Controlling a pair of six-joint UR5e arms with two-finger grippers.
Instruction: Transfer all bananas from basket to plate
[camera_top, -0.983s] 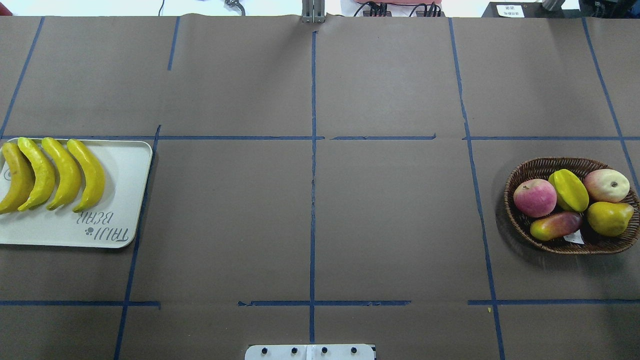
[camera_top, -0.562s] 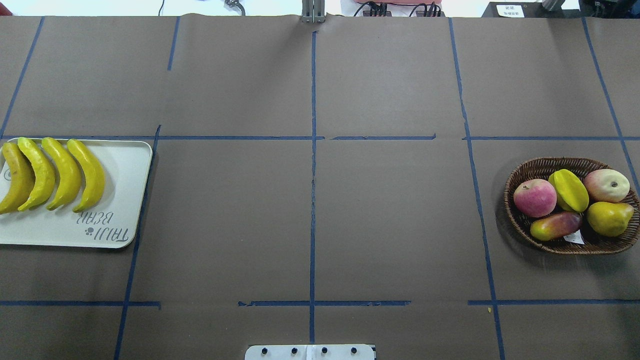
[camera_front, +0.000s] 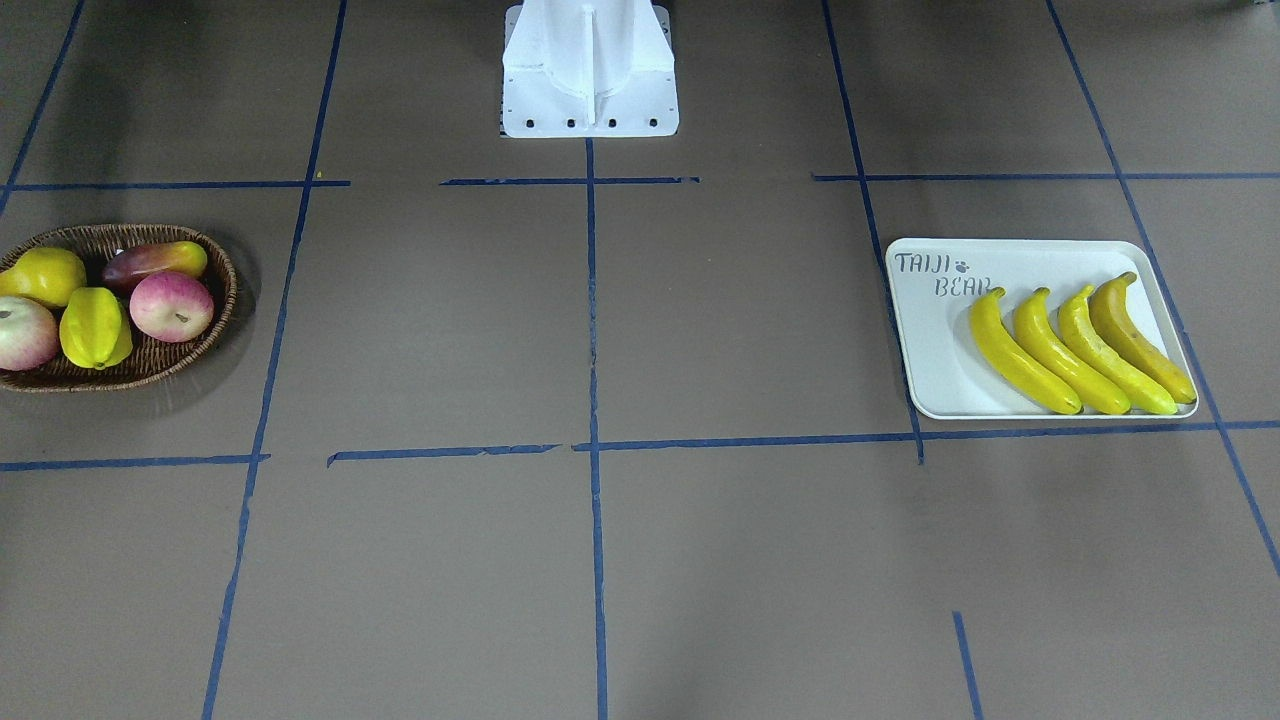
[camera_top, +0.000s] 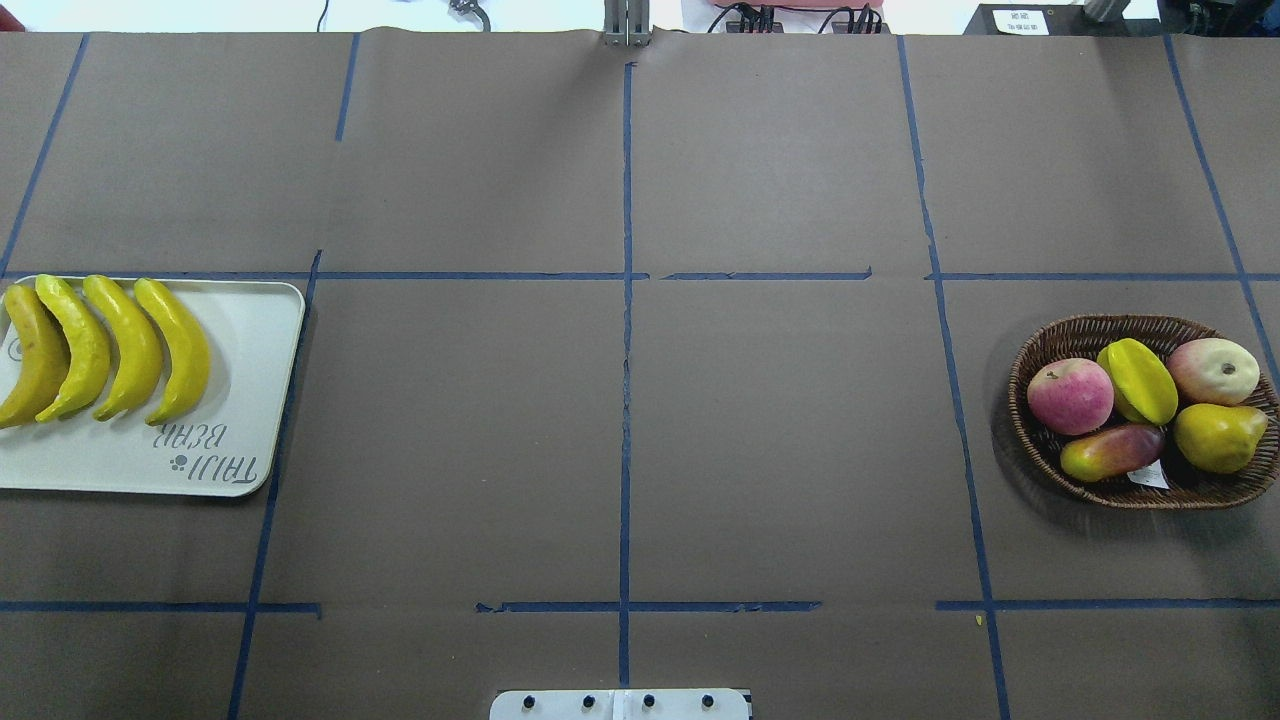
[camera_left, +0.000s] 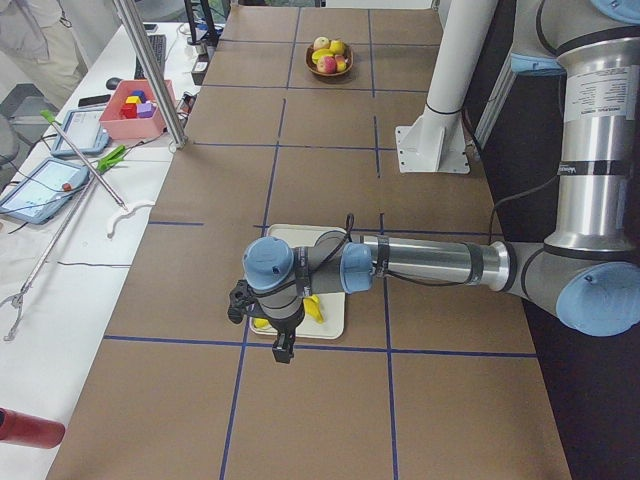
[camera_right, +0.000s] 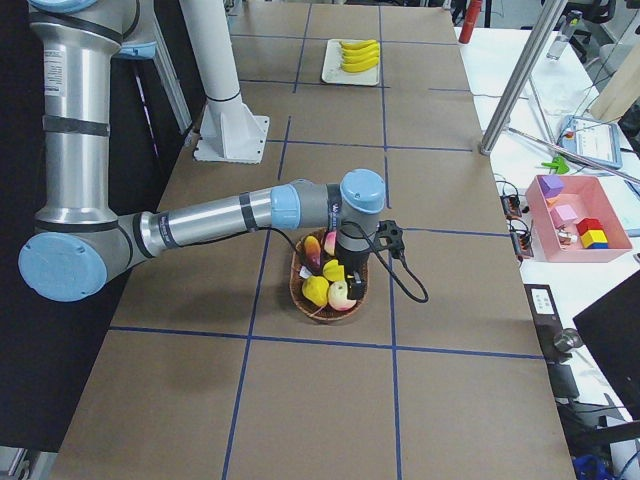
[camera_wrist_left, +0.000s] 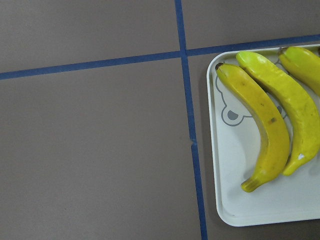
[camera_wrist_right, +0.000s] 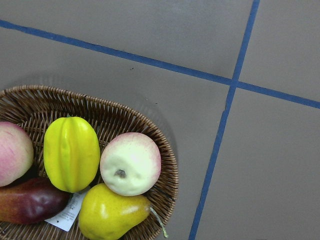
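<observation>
Broad brown table (camera_top: 780, 420), blue-taped in squares, between plate (camera_top: 255, 400) at nine o'clock and basket (camera_top: 1040, 335) at three, overhead; both cut by the frame's sides. Four bananas (camera_top: 125, 345) side by side on the plate. Printed "TAIJI BEAR" at its corner. Left arm (camera_left: 430, 262) stretched level, left gripper (camera_left: 284, 345) pointing down over the plate's end; right arm (camera_right: 210, 215) and right gripper (camera_right: 352, 290) likewise over the basket. Jaws: cannot tell.

- bananas (camera_top: 137, 350): glossy yellow, one leaning orange-brown, dark stem tips
- plate (camera_top: 245, 340): off-white, grey "TAIJI BEAR" print, grey bear outline
- basket (camera_wrist_right: 55, 102): dark brown wicker weave
- starfruit (camera_top: 1140, 380): yellow-green
- pear (camera_top: 1218, 437): yellow
- apples (camera_top: 1070, 395): pink-red fading to cream
- mango (camera_top: 1110, 450): dark red into yellow-green
- table cover (camera_top: 800, 430): grey-brown, blue tape grid
- my arms (camera_left: 430, 262): silver, light-blue joint caps
</observation>
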